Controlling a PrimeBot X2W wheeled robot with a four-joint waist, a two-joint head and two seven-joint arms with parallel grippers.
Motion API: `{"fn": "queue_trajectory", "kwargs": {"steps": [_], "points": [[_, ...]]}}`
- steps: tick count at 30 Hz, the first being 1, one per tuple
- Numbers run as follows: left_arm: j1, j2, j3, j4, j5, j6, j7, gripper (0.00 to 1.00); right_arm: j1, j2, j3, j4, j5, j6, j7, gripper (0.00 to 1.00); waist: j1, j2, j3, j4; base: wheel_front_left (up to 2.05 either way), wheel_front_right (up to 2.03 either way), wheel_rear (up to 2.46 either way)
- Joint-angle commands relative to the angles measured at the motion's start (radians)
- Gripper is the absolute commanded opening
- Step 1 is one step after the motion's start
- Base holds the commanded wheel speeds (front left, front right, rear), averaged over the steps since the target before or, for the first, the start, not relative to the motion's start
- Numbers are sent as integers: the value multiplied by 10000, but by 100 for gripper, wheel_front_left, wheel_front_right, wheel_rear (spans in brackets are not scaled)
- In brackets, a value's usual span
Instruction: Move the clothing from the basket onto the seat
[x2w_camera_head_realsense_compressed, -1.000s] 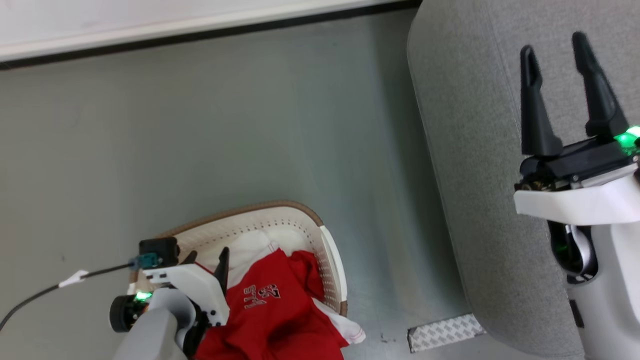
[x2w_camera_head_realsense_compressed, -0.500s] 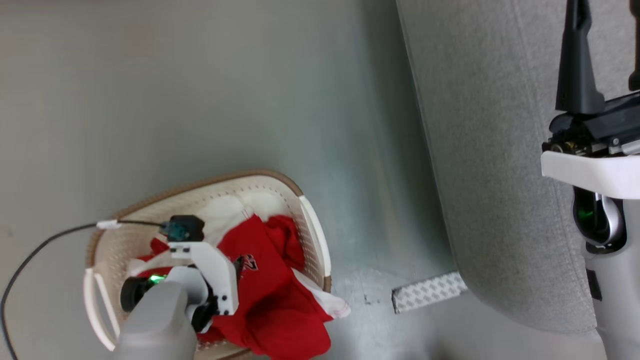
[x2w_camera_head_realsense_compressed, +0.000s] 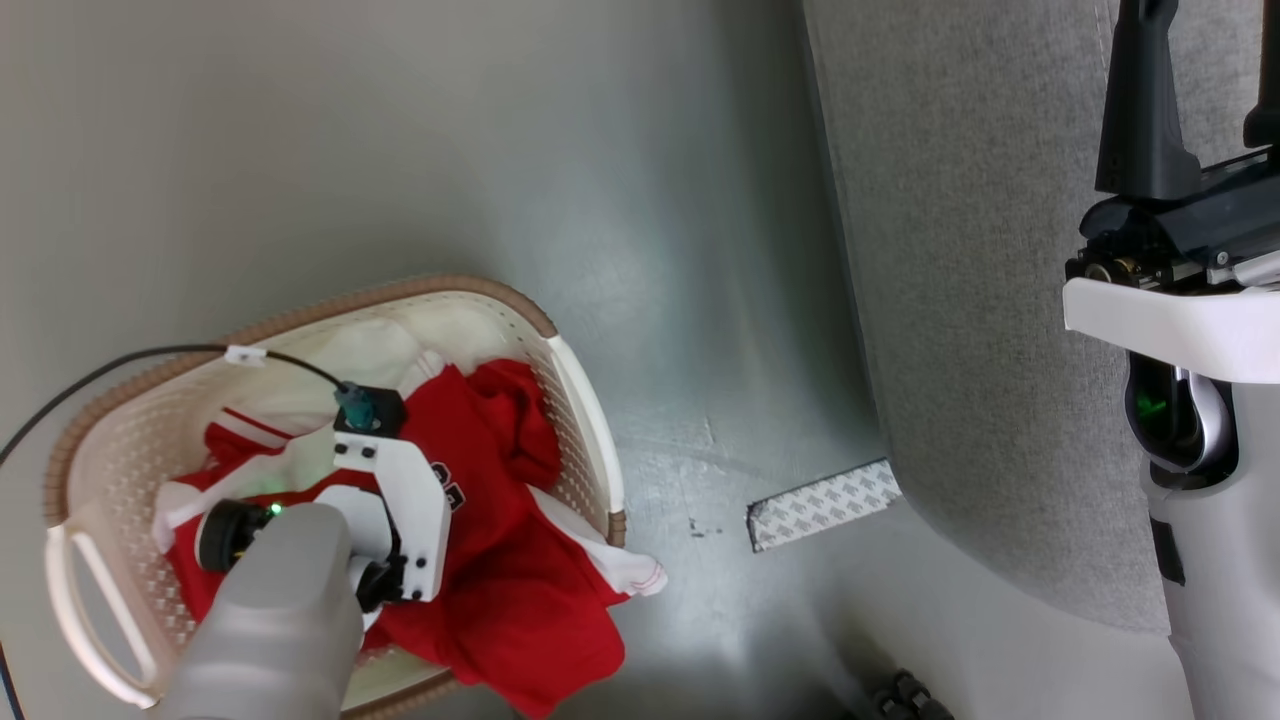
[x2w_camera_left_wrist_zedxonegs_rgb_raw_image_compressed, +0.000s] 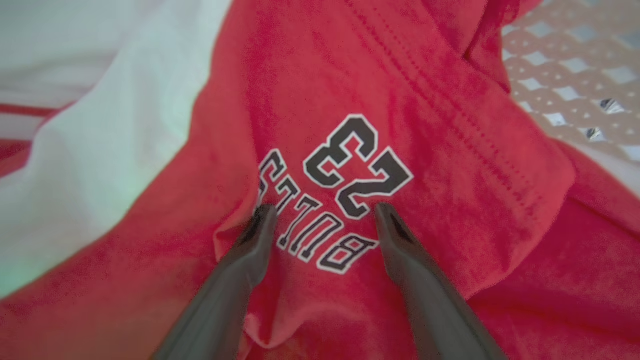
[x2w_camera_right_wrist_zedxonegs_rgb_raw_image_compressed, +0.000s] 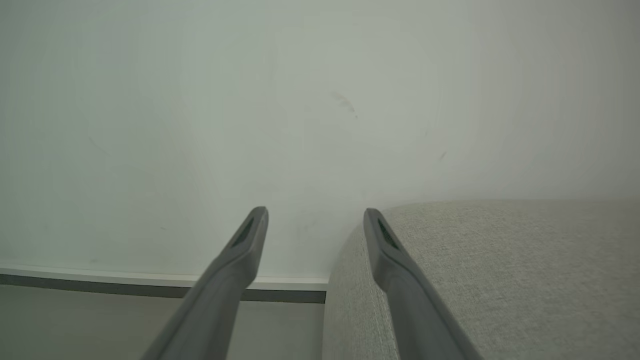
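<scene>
The basket (x2w_camera_head_realsense_compressed: 400, 291) stands on the smooth grey floor (x2w_camera_head_realsense_compressed: 400, 150), apart from the seat (x2w_camera_head_realsense_compressed: 960, 300). It is a rounded cream plastic tub with walls pierced by rows of small holes, a brown woven-look rim and a looped white handle. In it lies the clothing: a crumpled red jersey (x2w_camera_head_realsense_compressed: 520, 590) with white panels, of soft knit fabric with stitched double seams. One white-cuffed fold hangs over the basket's rim on the side toward the seat.

The left gripper (x2w_camera_left_wrist_zedxonegs_rgb_raw_image_compressed: 324, 210) points down into the basket. Its 2 dark tapered fingers are spread wide, with the tips at the red cloth on either side of black lettering outlined in white and the number 23. Nothing is pinched between them.

The right gripper (x2w_camera_right_wrist_zedxonegs_rgb_raw_image_compressed: 315, 214) hangs above the seat's coarse grey weave near its rounded edge, jaws apart and empty. A strip of patterned tape (x2w_camera_head_realsense_compressed: 825, 503) lies on the floor at the seat's edge.
</scene>
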Motion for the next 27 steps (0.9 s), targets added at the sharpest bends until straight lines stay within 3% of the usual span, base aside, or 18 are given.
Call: {"fn": "queue_trajectory", "kwargs": {"steps": [1, 5, 9, 10, 11, 12, 13, 20, 27], "points": [[-115, 116, -100, 32, 100, 29, 213, 100, -164, 58, -27, -49, 4, 29, 2, 100, -1, 0, 197, -147, 0, 0, 0], [-102, 79, -561, 60, 248, 25, 1025, 100, -184, 109, -19, -79, 21, 29, 2, 100, -1, 0, 394, -253, 0, 0, 0], [-179, 131, -889, 66, 181, 23, 1137, 100, -196, 127, -1, -107, -14, 29, 2, 100, -1, 0, 514, -289, 0, 0, 0], [-193, 121, -935, 66, 111, 22, 1112, 94, -196, 129, -4, -110, -33, 29, 2, 100, -1, 0, 525, -289, 0, 0, 0], [-203, 115, -996, 58, 69, 22, 1031, 45, -208, 131, -8, -96, -39, 29, 2, 100, -1, 0, 533, -289, 0, 0, 0], [-208, 125, -1056, 48, 36, 22, 944, 10, -221, 135, -7, -70, -45, 29, 2, 100, -1, 0, 532, -287, 0, 0, 0], [-201, 127, -1118, 34, -7, 22, 875, 0, -226, 143, -3, -46, -54, 29, 2, 100, -1, 0, 518, -283, 0, 0, 0], [-35, 91, -1556, -120, -447, 21, 179, 0, -106, 100, -71, 55, -139, 29, 2, 100, -1, 0, 81, -98, 0, 0, 0], [489, -172, -1861, -312, -1184, 20, -675, 0, 236, -35, -142, 213, -188, 29, 2, 100, -1, 0, -1238, 269, 0, 0, 0]]}}
